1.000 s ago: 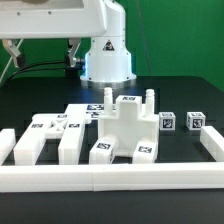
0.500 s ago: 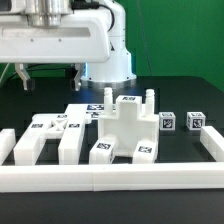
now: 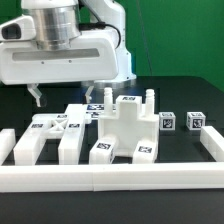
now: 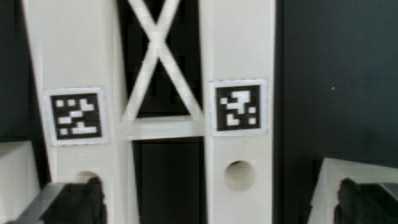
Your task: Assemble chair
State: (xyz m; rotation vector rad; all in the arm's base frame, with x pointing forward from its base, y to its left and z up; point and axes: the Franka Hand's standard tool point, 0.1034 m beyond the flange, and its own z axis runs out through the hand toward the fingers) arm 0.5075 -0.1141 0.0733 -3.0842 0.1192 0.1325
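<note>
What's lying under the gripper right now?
Under the open gripper lies a white chair part: two long rails joined by a crossed brace, each rail carrying a square tag. Dark table shows beside it; whatever is beneath the part is covered.

worktop [image 3: 185, 98]: black, flat
pegged block [image 3: 128, 126]: stands upright mid-worktop
near cube [image 3: 168, 122]: just beside the pegged block, on the exterior view's right
far cube [image 3: 196, 121]: beyond the near cube
long parts [image 3: 30, 143]: on the block's other side
border wall [image 3: 110, 177]: in front of the block

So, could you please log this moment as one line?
pincer: open, empty | under it: tagged cross-braced chair panel | grasp: not yet
</note>
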